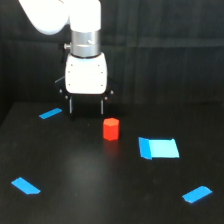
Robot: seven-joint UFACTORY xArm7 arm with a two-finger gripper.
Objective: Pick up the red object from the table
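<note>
Jaws: you had them apart, two dark fingers hanging down with a clear gap and nothing between them.
Gripper (87, 106): you held it above the table, pointing straight down, white body over the black finger mount.
Fingers (71, 106): the one on the exterior view's left showed plainly against the dark backdrop; its partner sat toward the exterior view's right, both tips near the table surface, though you could not tell from this angle whether they touched it.
Arm (84, 30): white upper link curved in from the top left of the exterior view, with a silver collar just above the gripper body.
Red cylinder (111, 129): upright on the table, free of the fingers, sitting in front of the gripper and a little toward the exterior view's right.
Table (90, 180): flat matte black, and the cylinder's faint reflection showed beneath it.
Light-blue rectangle (159, 148): flat on the table, near the cylinder on the exterior view's right, not touching it.
Blue strip, far left (50, 113): flat beside the gripper's left-hand finger in this view.
Blue strip, near left (25, 186): well apart from the cylinder.
Blue strip, near right (197, 194): also well apart.
</note>
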